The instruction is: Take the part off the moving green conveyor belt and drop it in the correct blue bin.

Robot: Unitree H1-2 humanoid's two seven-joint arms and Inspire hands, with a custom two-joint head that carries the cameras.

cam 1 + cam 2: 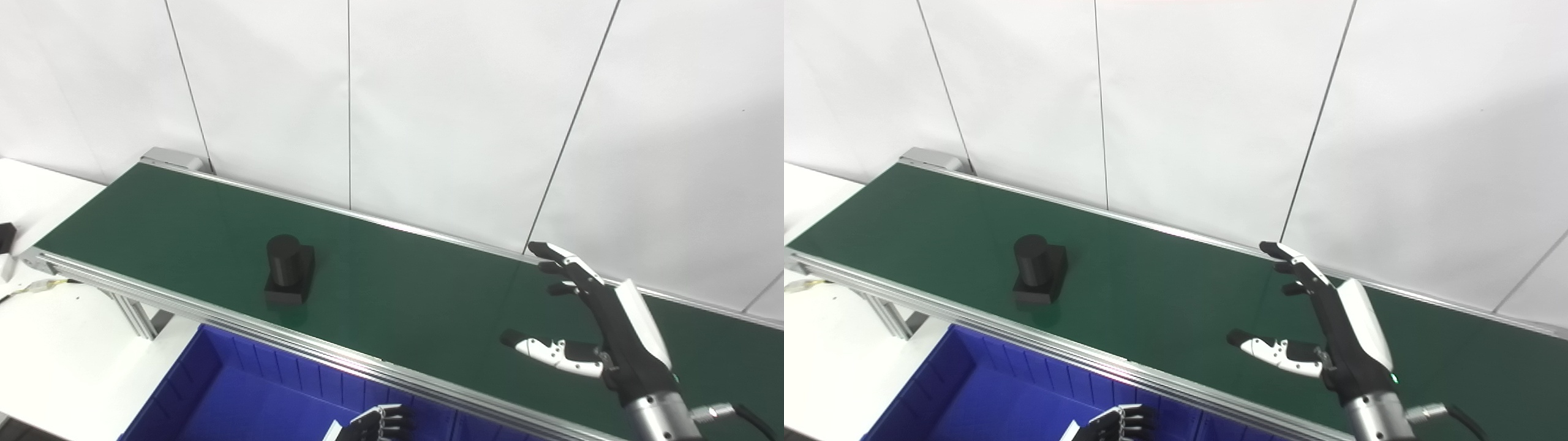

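Well off to the left of the R hand's (603,331) fingers (560,254) sits the black plastic part, a round post on a square block (289,271), on the long green conveyor belt (398,288). Those fingers are spread apart w/ the thumb out, holding nothing, just above the belt. Part and hand are not touching yet. Best bet, I think: keep fingers wide, wait low, then close around the round post. Near the L hand (1115,424), the blue plastic bin (968,392) sits below the belt's front rail. L fingers look curled; can't tell if they hold anything.
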